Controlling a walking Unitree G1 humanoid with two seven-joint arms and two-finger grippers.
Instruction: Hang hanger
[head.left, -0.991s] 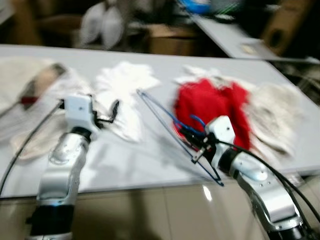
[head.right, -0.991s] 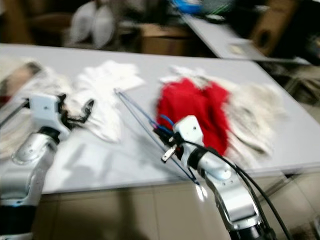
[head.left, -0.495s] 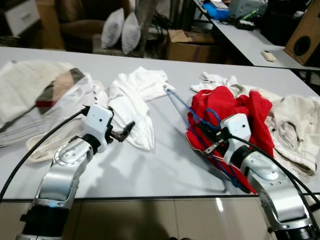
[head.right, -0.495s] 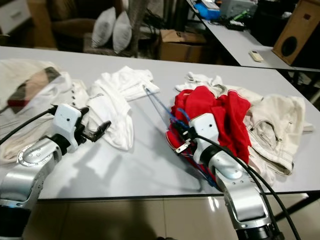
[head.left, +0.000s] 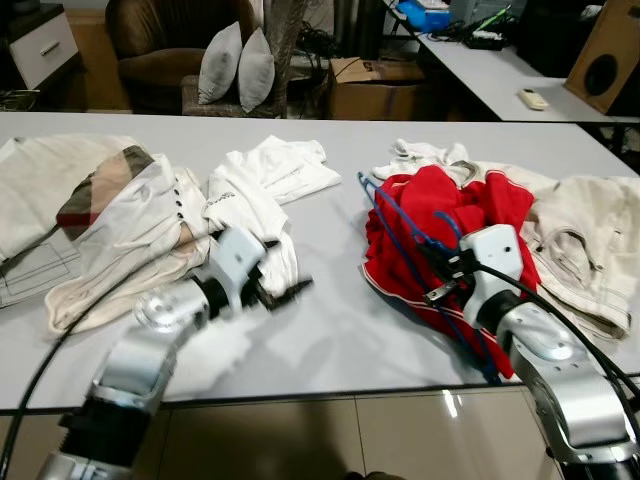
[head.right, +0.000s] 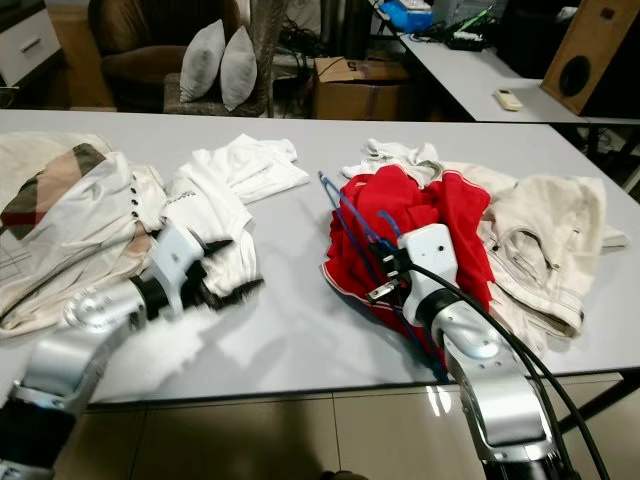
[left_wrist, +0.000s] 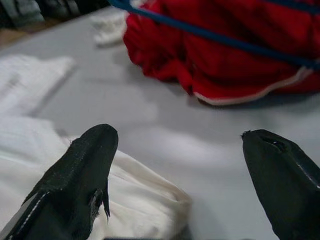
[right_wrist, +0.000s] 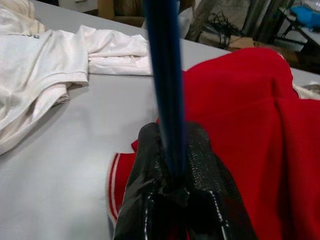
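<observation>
Looks like a lived-in home room doubling as a workspace: grey table (head.left: 330, 330) strewn with laundry, brown armchair (head.left: 150, 40) with two pillows (head.left: 240, 65) beyond the left pincer (head.left: 285, 290), cardboard box (head.left: 375, 90), wooden speaker (head.left: 605, 50), cluttered desk (head.left: 500, 75) behind the right pincer (head.left: 430, 262).

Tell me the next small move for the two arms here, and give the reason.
Probably bring the open left pincer across the table to the red garment and take hold of its near edge. The right pincer is shut on the blue hanger, which lies over that garment, so the cloth needs steadying before the hanger can go in.
</observation>
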